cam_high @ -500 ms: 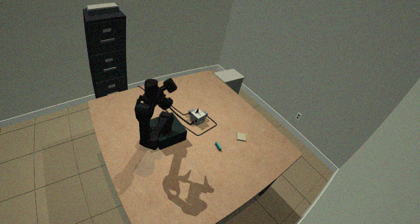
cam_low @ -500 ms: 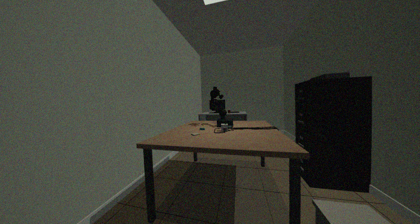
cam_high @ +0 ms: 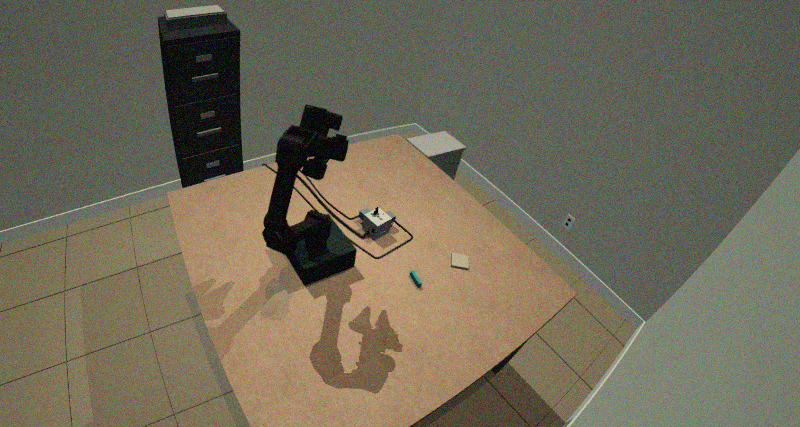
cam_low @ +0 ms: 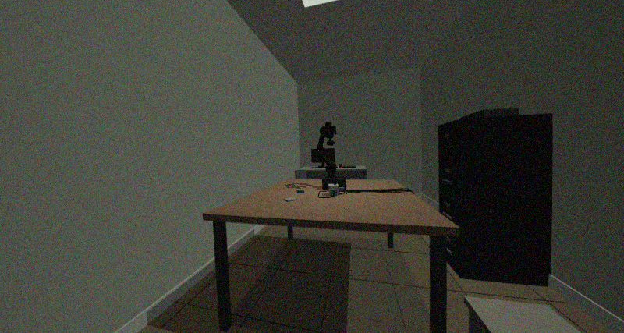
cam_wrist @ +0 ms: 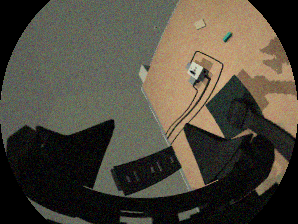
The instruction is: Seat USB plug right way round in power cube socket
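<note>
The power cube (cam_high: 384, 228) (cam_low: 333, 191) (cam_wrist: 198, 68) is a small white and grey block standing on the table in front of the arm's base. A small dark USB plug (cam_high: 376, 210) stands up from its top face; how deep it sits and which way round it is cannot be told. My gripper (cam_wrist: 150, 125) is open and empty. It is raised high above the table, well away from the cube and plug. In the wrist view its two black fingers stand wide apart, with the cube beyond them at the upper right.
Black cables (cam_high: 378, 256) run from the cube past the arm's base and loop in front of it. A teal marker-like piece (cam_high: 415, 279) (cam_low: 299, 191) (cam_wrist: 228, 36) and a pale yellow pad (cam_high: 459, 261) (cam_low: 289, 199) (cam_wrist: 200, 24) lie on the table. A dark filing cabinet (cam_high: 204, 97) (cam_low: 493, 191) stands beyond the table edge.
</note>
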`<state>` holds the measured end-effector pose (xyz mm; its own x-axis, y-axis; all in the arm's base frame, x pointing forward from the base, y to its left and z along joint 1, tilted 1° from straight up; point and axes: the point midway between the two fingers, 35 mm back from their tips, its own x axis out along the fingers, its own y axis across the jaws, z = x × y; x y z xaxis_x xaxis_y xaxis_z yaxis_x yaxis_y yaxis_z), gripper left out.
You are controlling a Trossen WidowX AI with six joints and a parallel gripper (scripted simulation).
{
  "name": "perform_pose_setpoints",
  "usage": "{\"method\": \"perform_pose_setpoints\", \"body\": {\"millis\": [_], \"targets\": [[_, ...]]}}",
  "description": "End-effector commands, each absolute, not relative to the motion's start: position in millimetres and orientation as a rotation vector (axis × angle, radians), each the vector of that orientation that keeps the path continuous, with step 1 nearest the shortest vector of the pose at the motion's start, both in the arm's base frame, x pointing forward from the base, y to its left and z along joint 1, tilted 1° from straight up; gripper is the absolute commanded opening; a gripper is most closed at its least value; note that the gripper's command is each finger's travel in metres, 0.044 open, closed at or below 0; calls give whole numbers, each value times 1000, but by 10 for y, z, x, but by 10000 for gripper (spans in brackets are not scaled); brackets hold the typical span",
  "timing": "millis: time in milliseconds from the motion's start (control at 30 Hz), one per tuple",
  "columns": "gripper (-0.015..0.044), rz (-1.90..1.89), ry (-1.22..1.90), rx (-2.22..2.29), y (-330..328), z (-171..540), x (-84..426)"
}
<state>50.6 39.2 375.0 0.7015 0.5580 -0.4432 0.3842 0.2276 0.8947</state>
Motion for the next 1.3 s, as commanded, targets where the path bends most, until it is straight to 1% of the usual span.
{"method": "perform_pose_setpoints", "body": {"millis": [0, 167, 633, 967, 1267], "targets": [[440, 105, 873, 1004, 662, 3560, 976], [440, 175, 914, 532, 898, 3330, 1467], [440, 416, 1038, -260, 1098, 2640, 2275], [440, 710, 1120, -739, 1062, 1942, 2732], [440, 1075, 1128, -1139, 904, 1275, 2968]]}}
